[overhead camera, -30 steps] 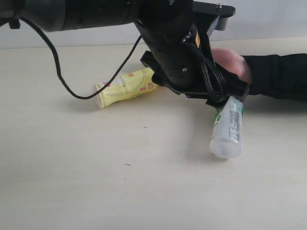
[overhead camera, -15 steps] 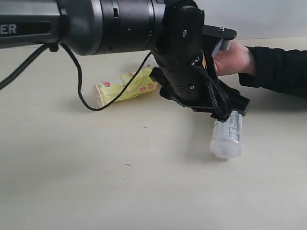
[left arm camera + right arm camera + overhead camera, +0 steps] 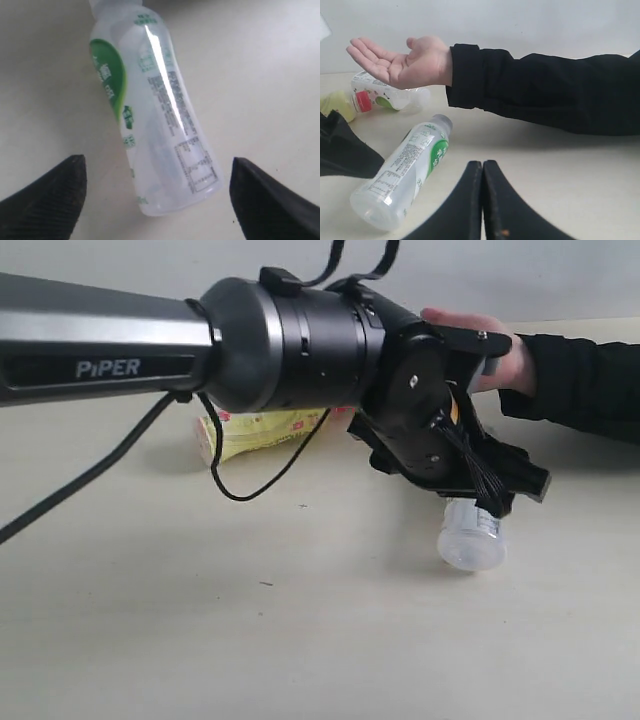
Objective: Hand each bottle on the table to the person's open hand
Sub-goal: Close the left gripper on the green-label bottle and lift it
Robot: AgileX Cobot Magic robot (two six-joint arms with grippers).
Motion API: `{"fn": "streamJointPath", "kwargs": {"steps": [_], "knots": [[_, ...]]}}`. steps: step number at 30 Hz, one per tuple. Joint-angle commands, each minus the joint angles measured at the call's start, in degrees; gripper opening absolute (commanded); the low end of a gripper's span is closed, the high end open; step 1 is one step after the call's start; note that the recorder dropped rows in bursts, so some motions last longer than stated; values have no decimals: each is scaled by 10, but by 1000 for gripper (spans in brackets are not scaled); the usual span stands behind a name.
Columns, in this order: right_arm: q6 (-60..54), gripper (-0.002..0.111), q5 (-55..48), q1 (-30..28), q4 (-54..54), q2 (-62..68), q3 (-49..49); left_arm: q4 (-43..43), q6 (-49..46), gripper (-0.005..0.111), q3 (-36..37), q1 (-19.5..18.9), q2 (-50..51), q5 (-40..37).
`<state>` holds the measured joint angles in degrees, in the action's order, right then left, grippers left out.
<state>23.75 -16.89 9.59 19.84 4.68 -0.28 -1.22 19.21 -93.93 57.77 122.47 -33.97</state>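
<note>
We see bare table (image 3: 260,75) on both sides of the frosted bottle (image 3: 155,115). Our left gripper (image 3: 157,200) straddles it, fingers (image 3: 45,200) well apart and clear of it. Between that bottle and the open hand (image 3: 402,60) only bare table shows. By the hand a white bottle (image 3: 385,97) lies on the table, and a yellow bottle (image 3: 250,430) lies behind our left arm (image 3: 300,340). The sleeve (image 3: 545,85) closes off the stretch behind the hand.

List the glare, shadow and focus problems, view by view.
Left wrist view: a bright glare streak runs down the frosted bottle, and the open left pincer is nearly black, its detail lost. Right wrist view: the shut right pincer is a dark silhouette close to the lens, while the open hand is sharp. Exterior view: only soft, faint shadows on the table.
</note>
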Motion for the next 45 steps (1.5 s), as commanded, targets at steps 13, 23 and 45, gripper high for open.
{"fn": "streamJointPath", "kwargs": {"steps": [13,23,45], "knots": [[0,0,8,-3,1,2,3,81,23,76,-114,19,93,-6],[0,0,8,-3,1,2,3,115,52,76,-122,19,138,2],[0,0,8,-3,1,2,3,115,25,0,-122,20,120,-75]]}}
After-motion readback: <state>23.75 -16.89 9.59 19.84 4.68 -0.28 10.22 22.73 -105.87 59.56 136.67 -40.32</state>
